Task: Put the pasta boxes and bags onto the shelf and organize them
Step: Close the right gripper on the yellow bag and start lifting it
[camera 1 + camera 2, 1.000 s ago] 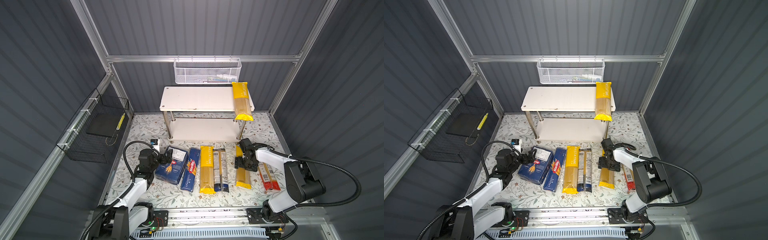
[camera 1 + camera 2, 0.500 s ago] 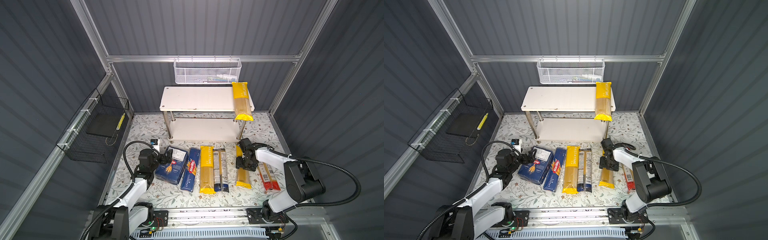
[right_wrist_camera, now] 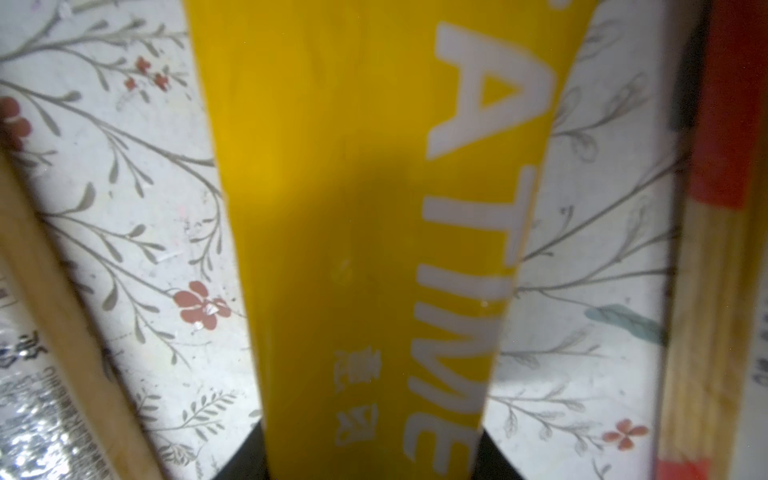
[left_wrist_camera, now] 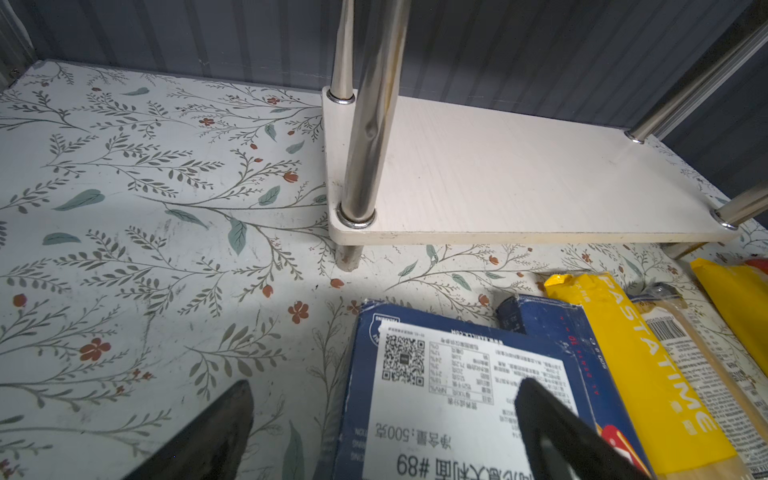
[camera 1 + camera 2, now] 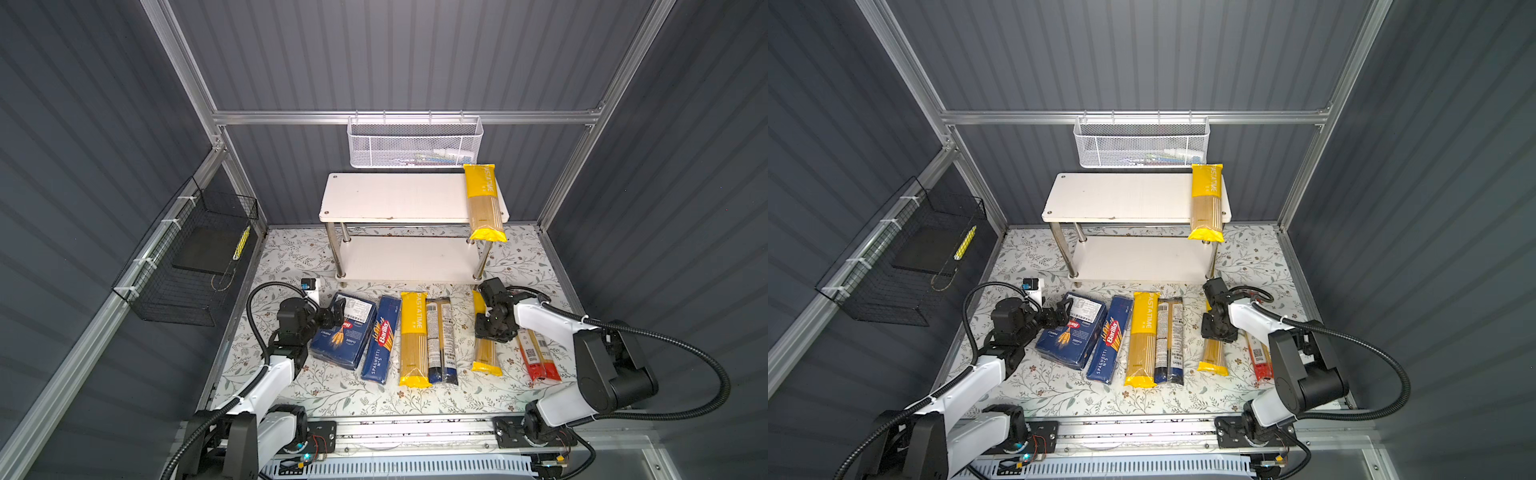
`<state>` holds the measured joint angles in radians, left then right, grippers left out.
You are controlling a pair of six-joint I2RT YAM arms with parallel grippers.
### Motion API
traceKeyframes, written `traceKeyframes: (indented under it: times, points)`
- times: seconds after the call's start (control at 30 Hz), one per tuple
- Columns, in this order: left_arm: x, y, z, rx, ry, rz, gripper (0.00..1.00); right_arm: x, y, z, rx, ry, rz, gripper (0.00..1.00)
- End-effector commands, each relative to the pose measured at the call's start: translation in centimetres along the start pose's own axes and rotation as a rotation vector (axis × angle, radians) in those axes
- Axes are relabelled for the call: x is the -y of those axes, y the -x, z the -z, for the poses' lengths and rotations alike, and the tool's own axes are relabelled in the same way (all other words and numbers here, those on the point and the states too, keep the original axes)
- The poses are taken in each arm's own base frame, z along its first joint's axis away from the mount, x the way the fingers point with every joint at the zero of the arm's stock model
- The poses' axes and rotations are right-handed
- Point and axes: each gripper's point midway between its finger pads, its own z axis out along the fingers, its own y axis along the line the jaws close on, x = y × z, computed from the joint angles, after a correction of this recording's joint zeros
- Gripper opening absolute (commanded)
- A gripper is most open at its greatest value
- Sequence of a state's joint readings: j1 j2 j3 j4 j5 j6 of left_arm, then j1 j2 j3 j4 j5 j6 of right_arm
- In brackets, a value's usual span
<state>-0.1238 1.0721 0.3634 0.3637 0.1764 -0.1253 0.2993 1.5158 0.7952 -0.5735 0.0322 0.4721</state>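
The yellow bag point(image 5: 487, 353) lies on the floor point(image 5: 291, 266), right, near the shelf point(image 5: 395, 199), right gripper point(image 5: 491, 330) grasping its far half. A second bag point(image 5: 484, 203) tops the shelf's right end. The left gripper point(image 5: 337, 313), released, straddles the wide box's point(image 5: 340, 336) left edge.

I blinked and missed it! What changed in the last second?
The right gripper closed its jaws onto the yellow plastic PASTATIME spaghetti bag beneath it. The left gripper stayed open over the wide dark blue cardboard Barilla box; the white two-tier shelf and everything else stayed put.
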Motion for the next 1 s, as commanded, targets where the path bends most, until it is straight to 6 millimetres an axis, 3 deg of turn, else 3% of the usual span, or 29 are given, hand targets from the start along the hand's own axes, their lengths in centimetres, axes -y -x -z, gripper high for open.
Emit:
traceKeyframes:
  times: [0.0, 0.13, 0.4, 0.6, 0.7, 0.83, 0.97]
  points:
    - [0.5, 1.3, -0.1, 0.031, -0.022, -0.010, 0.99, -0.3, -0.7, -0.5, -0.010, 0.022, -0.005, 0.42]
    - [0.5, 1.2, 0.0, 0.032, -0.022, -0.011, 0.99, -0.5, -0.9, -0.3, -0.002, 0.044, -0.004, 0.30]
    - [0.5, 1.2, 0.0, 0.024, -0.021, -0.011, 0.99, -1.4, -0.6, 2.4, 0.079, 0.140, -0.006, 0.21]
    - [2.2, 1.4, 0.0, -0.005, -0.114, 0.037, 0.99, -3.2, -0.4, 5.4, 0.148, 0.272, 0.005, 0.14]
    - [4.2, 1.5, 0.2, -0.019, -0.226, 0.069, 0.99, -4.1, -0.8, 6.7, 0.141, 0.339, 0.027, 0.10]
    - [5.6, 0.6, 0.6, -0.030, -0.309, 0.087, 0.99, -6.0, -1.2, 9.5, 0.163, 0.442, 0.064, 0.07]
    - [6.0, 0.1, 1.1, 0.014, -0.324, 0.058, 0.99, -8.7, -1.2, 13.7, 0.242, 0.565, 0.140, 0.08]
